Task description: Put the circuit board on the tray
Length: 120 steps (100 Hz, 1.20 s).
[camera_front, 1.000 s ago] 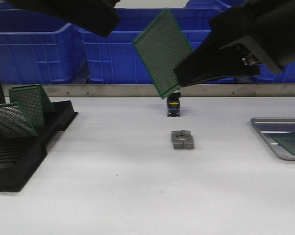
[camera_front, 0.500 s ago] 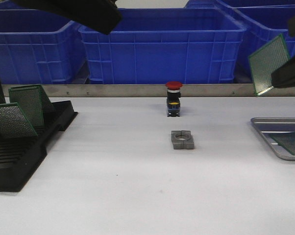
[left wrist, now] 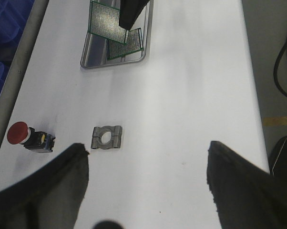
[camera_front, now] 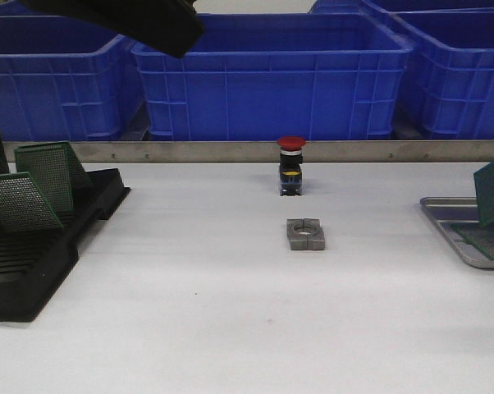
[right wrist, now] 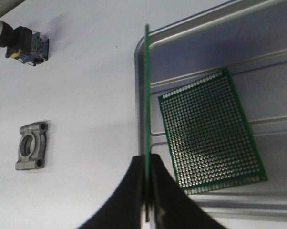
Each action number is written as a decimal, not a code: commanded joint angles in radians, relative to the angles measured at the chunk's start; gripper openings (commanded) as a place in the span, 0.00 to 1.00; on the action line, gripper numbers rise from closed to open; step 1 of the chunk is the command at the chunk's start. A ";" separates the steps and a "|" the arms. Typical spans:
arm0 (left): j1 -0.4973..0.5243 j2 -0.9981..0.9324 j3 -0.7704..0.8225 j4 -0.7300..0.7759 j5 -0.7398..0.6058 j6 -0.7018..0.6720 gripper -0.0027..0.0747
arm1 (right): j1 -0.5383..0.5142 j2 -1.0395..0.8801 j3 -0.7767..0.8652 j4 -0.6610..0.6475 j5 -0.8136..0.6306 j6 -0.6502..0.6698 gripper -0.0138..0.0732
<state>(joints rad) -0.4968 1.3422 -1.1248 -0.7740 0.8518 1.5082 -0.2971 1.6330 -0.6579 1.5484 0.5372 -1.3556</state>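
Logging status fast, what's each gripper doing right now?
Left gripper: open, empty.
Right gripper: shut on a circuit board, over the tray.

In the front view, the tray (camera_front: 444, 215) runs off the right edge, so only its left part shows. The held circuit board (camera_front: 493, 189) is cut there too, and the right gripper holding it is almost out of sight. The black rack (camera_front: 34, 263) is cut at the left edge.
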 commanded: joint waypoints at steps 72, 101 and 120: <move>-0.006 -0.023 -0.029 -0.058 -0.030 -0.051 0.64 | -0.006 -0.092 -0.068 -0.103 0.121 -0.006 0.34; 0.071 -0.025 -0.029 -0.056 -0.052 -0.309 0.00 | -0.005 -0.315 -0.066 -0.191 0.187 -0.006 0.09; 0.172 -0.033 -0.029 -0.053 -0.066 -0.446 0.01 | 0.028 -0.467 -0.047 -0.191 0.144 -0.006 0.09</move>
<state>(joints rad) -0.3679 1.3422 -1.1248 -0.7758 0.8262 1.1465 -0.2922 1.2542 -0.6956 1.3278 0.6815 -1.3529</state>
